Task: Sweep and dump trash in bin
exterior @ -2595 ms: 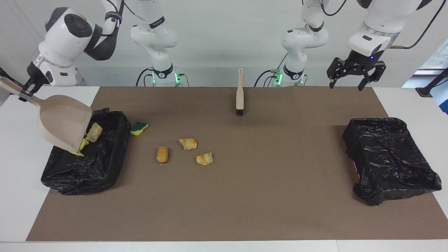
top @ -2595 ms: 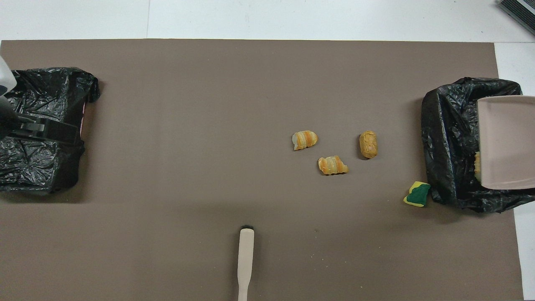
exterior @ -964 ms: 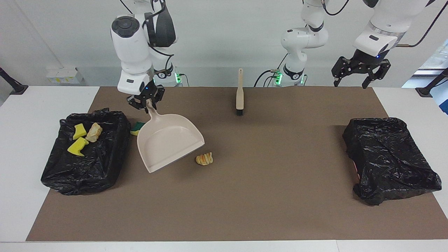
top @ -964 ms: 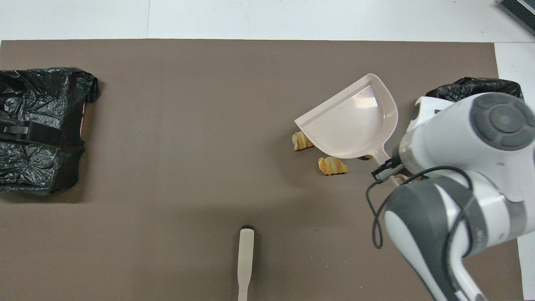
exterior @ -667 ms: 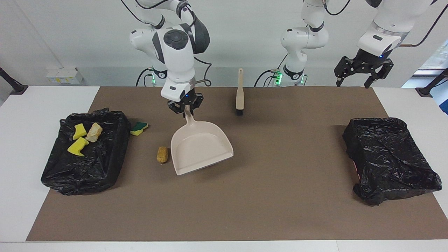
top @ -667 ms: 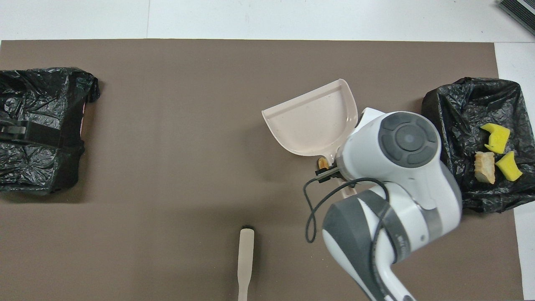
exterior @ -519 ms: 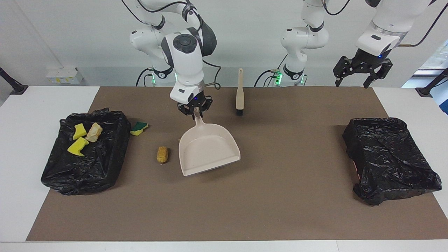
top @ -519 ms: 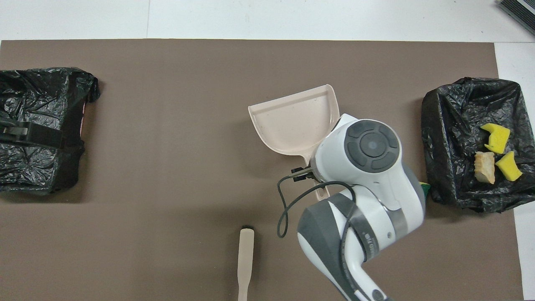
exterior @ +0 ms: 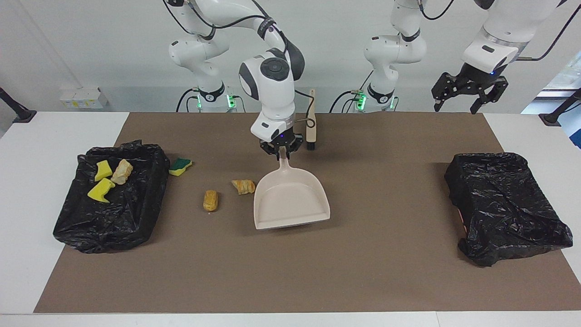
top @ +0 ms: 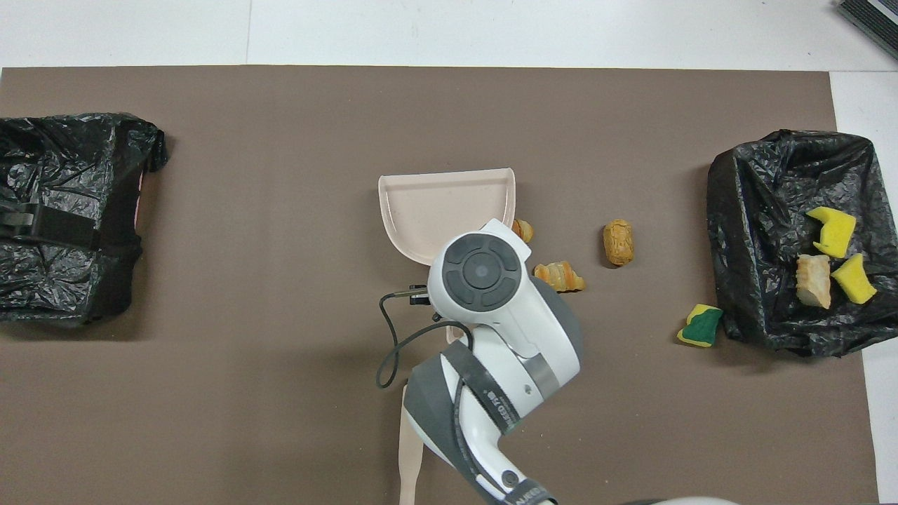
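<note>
My right gripper (exterior: 282, 150) is shut on the handle of the beige dustpan (exterior: 290, 202), held low over the mat's middle with its mouth turned away from the robots. Two bread lumps (exterior: 211, 200) (exterior: 243, 186) lie beside the pan toward the right arm's end. The overhead view shows three lumps (top: 618, 243) (top: 559, 275) (top: 521, 230). A yellow-green sponge (exterior: 180, 166) lies by the black-lined bin (exterior: 136, 213). In that bin lie two yellow sponges (exterior: 103, 170) (exterior: 100, 190) and one bread lump (exterior: 121, 171). My left gripper (exterior: 467, 97) waits open and empty over the other bin at the left arm's end.
A beige brush (exterior: 311, 125) lies on the mat nearer to the robots than the dustpan, close beside my right gripper. A second black-lined bin (exterior: 504, 204) stands at the left arm's end of the table.
My right gripper has carried the dustpan from over the bin to the mat's middle, past the bread lumps. Three scraps now lie in that bin. The left arm has hardly moved.
</note>
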